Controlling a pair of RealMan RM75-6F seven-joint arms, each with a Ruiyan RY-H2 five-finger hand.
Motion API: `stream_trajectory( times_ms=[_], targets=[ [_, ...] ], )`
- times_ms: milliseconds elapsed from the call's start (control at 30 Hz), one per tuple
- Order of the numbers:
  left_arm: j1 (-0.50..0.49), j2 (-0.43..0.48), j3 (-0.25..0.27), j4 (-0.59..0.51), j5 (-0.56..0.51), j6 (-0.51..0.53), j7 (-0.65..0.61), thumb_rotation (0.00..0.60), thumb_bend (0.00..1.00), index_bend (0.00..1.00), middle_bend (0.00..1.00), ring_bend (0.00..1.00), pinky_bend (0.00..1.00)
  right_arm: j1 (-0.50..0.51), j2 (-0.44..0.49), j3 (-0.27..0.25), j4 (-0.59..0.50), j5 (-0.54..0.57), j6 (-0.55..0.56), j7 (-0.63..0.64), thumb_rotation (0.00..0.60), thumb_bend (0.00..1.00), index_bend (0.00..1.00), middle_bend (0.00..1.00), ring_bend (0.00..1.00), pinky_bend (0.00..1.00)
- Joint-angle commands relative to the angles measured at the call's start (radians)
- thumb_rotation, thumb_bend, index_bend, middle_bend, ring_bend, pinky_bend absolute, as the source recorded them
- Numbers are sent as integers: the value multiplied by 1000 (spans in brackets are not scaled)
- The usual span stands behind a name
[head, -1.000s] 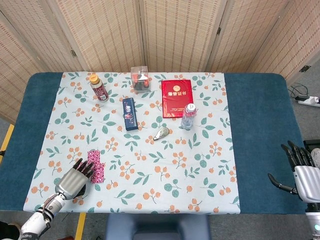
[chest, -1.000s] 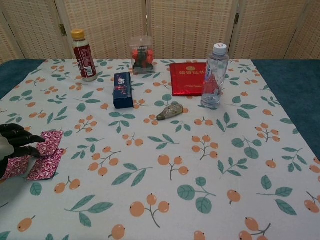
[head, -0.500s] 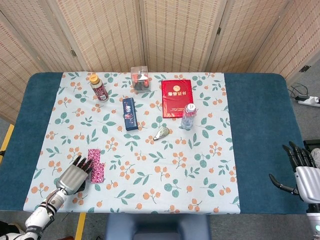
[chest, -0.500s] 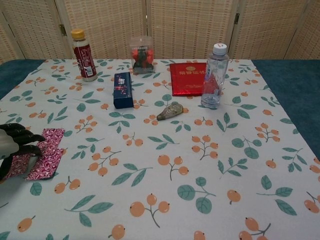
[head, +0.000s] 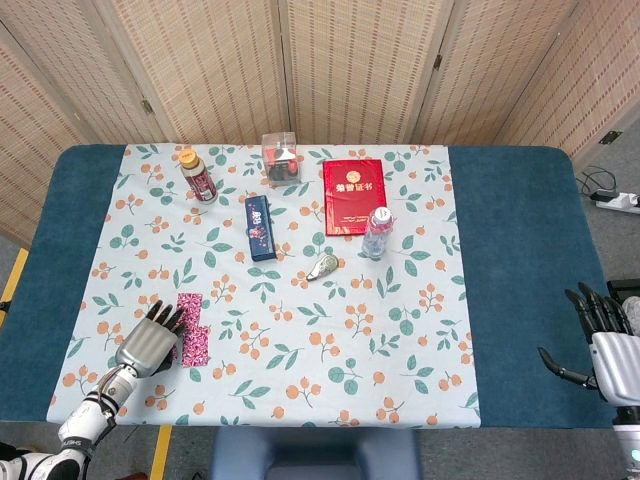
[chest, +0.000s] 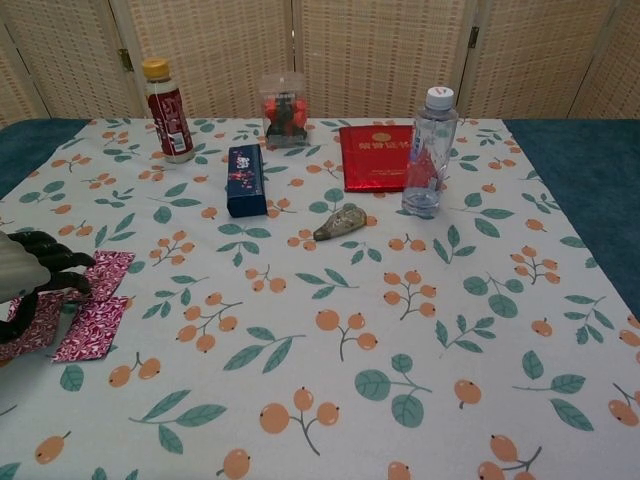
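Magenta patterned foil packet (head: 191, 331) is sitting near the table's front-left corner; we're counting one, notched in outline, and whether it's a single folded piece is hard to make out. We're seeing its long axis running front to back in the head view, far end pointing toward the brown drink bottle.

Left hand (head: 150, 340) is tilted over the packet's left part, half open with fingers curled down, fingertips (chest: 62, 262) touching the foil in the chest view. We aren't seeing a closed grip on it. The chest view is cutting the hand off at the left edge, and the hand is hiding part of the packet.

Right hand (head: 606, 340) is held above the table's right edge, well apart from everything, fingers apart and holding nothing. It's only showing in the head view, partly cropped at the frame edge.

We're counting on the floral tablecloth (head: 400, 330), one each:
- brown drink bottle with orange cap (head: 198, 176), upright, back left
- clear plastic box with red contents (head: 281, 158), at the back
- red certificate booklet (head: 353, 195), flat
- clear water bottle with white cap (head: 376, 232), upright, just at the booklet's near-right corner
- small grey-green oval object (head: 324, 266), between blue box and water bottle; what it is stays unclear

Blue table (head: 520, 240) is showing bare on both sides of the cloth.
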Motion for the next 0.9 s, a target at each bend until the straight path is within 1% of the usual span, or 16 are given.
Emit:
stream_trajectory(
  times_ms=[33,200,567,900],
  targets=[
    [-11,-5,-1,1,-16,-4,12,224,942,163,0,0,0,-1,0,0,1,2,0,1,292,328,0,0,0,0],
    [-28,-12,-2,4,-44,-7,27,224,942,163,0,0,0,-1,-1,0,5,4,-3,5,294,329,0,0,0,0],
    [-76,-30,-19,23,-142,-11,59,224,943,163,0,0,0,-1,-2,1,14,7,-6,14,293,329,0,0,0,0],
    [-115,-39,-31,33,-213,-6,66,223,942,163,0,0,0,-3,-1,1,16,6,-3,18,293,329,0,0,0,0]
  ],
)
